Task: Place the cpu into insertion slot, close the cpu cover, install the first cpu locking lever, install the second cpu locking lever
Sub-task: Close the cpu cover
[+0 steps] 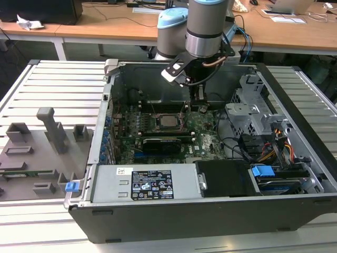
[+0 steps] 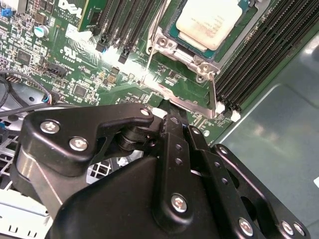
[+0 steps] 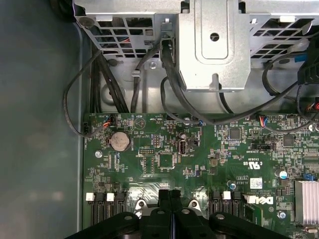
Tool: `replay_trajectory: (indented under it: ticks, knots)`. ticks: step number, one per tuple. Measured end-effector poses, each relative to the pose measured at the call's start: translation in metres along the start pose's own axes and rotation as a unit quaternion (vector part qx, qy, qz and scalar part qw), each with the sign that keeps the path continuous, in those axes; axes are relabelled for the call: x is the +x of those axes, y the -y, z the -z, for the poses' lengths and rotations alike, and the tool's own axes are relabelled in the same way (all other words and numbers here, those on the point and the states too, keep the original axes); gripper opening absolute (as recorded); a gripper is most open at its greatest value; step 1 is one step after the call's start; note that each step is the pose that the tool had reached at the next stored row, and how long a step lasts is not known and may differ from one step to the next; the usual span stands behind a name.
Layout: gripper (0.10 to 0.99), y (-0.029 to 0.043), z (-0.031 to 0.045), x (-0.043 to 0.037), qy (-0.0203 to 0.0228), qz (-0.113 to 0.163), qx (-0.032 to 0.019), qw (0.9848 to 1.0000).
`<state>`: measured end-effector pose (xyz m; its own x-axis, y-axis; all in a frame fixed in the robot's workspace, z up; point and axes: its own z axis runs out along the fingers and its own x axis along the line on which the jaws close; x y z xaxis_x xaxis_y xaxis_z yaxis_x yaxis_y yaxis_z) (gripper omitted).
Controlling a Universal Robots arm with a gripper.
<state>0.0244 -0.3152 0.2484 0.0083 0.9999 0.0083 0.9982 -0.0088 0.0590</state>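
Gripper: one, fingers pressed together, nothing held; tip just beside corner of insertion slot.
Cpu: one, seated in slot; cpu cover frame lies around it.
Surroundings: graphics card, one; power supply, one; drive cage; black cables; coin cell, one.
Computer case on slatted metal table; wooden desks behind.

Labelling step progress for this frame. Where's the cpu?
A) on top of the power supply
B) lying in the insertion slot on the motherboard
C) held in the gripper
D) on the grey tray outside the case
B: in the second wrist view the cpu lies metal top up inside the insertion slot, and the gripper is shut just off the socket's corner, not holding the chip.
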Motion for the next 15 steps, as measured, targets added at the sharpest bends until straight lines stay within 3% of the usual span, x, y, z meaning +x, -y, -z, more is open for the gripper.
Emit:
replay_trajectory:
  ticks: [10,11,13,15]
  knots:
    - [0.106,0.0083,0.0005,-0.0001,-0.0009,0.000,0.0000,1.0000]
    - [0.106,0.0104,0.0006,-0.0001,-0.0012,0.000,0.0000,1.0000]
    - [0.106,0.0236,0.0004,-0.0002,-0.0017,0.000,0.0000,1.0000]
    - [0.106,0.0287,-0.0009,-0.0002,-0.0018,0.000,0.0000,1.0000]
